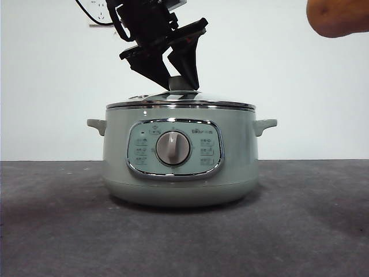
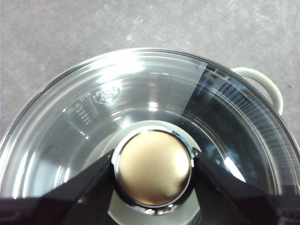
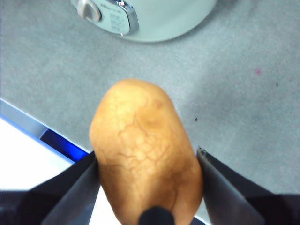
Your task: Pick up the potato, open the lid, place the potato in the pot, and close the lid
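Left gripper [image 2: 152, 171] straddling lid [image 2: 93, 122] knob, jaws flanking it, grip closed. Lid seated on pot [image 1: 180, 158]. Right gripper [image 3: 147, 161] pinching potato [image 3: 145, 150], held aloft beside pot. Lid-opening step; next: lift lid straight up.

Lid [image 1: 180, 104] on pot [image 1: 179, 167]; potato [image 3: 146, 152] aloft

1. You get bright, even light from above; soft shadows sit under the pot [image 1: 180, 173].
2. White glare streaks the lid [image 2: 117, 98].
3. The potato [image 3: 145, 154] looks slightly blurred up close.
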